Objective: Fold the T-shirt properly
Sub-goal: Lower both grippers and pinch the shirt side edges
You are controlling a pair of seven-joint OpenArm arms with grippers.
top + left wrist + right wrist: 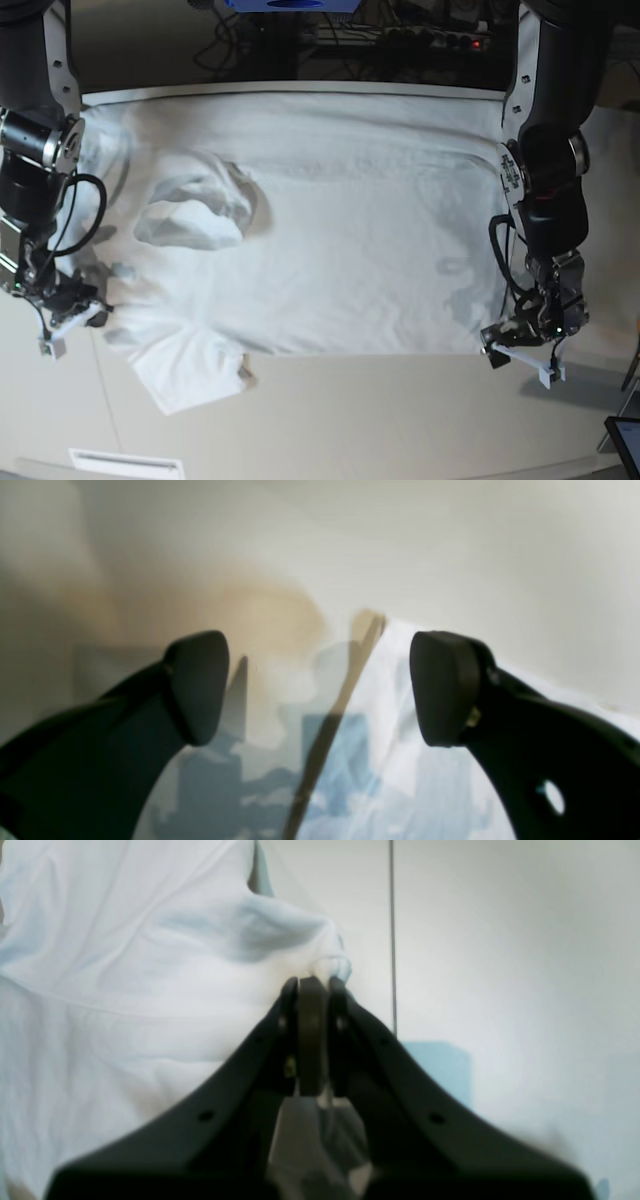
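Base view shows the T-shirt (330,220) spread flat over most of the tabletop (330,410), its long axis running across the picture from nine o'clock to three o'clock; one short sleeve (185,370) sticks out at about seven o'clock and the cloth bunches into a rumpled fold (190,215) towards ten o'clock, so the shoulder end seems to point to nine o'clock and the hem to three, though the collar itself cannot be made out. At the four o'clock edge the right gripper (70,305) sits low at the cloth's border, and its wrist view shows the jaws pressed together with a peak of white fabric pinched up at their tips (312,982), so it is holding the shirt. Moving across to eight o'clock, the left gripper (520,340) hovers at the shirt's lower corner; its wrist view shows the two pads (200,685) standing wide apart with nothing between them, the cloth's edge lying below and beyond. The step in hand looks like securing a second hold on that corner so both arms can carry one border over. To do it well, the left arm should probably come down with the edge running between the pads, take only the top hem without scraping the table, and close fully before any lift; the two arms should then rise together and keep the border taut, or the fold will land crooked.
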